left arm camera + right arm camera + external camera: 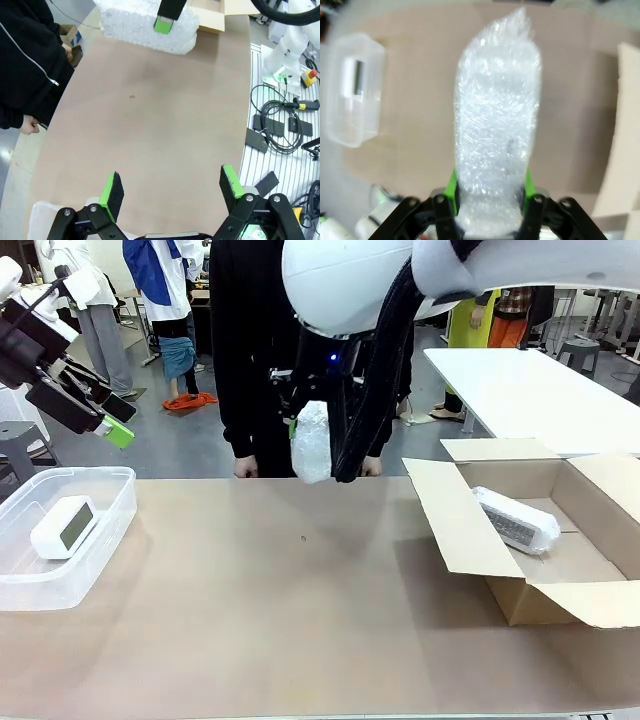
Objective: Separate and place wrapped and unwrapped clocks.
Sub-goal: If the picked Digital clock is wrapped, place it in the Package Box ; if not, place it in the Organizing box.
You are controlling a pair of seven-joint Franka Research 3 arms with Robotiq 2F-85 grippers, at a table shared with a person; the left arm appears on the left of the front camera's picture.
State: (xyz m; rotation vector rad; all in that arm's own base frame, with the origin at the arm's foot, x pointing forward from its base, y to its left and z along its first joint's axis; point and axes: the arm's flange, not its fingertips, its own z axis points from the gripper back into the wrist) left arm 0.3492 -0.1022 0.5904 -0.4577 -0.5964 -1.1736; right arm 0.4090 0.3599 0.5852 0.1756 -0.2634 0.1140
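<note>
Front view: right hand (300, 430) carries a wrapped clock (311, 443) above the worktop (300, 620), mid-transfer.
Right wrist view shows the right hand's green pads (451, 186) clamped on the upper end of the bubble-wrapped bundle, which hangs clear of the worktop near the person at the far edge. A second wrapped clock (516, 520) already lies inside the open cardboard box (455, 525) at the right; the bare clock (64, 527) rests in the clear plastic tub (110, 530) at the left. The left hand (171, 189) hovers with its jaws spread wide and nothing between them, above the tub side. The step in hand appears to be delivery of the last wrapped item; the next move likely calls for carrying it rightward over the box flap, lowering beside the bundle already there, then releasing.
</note>
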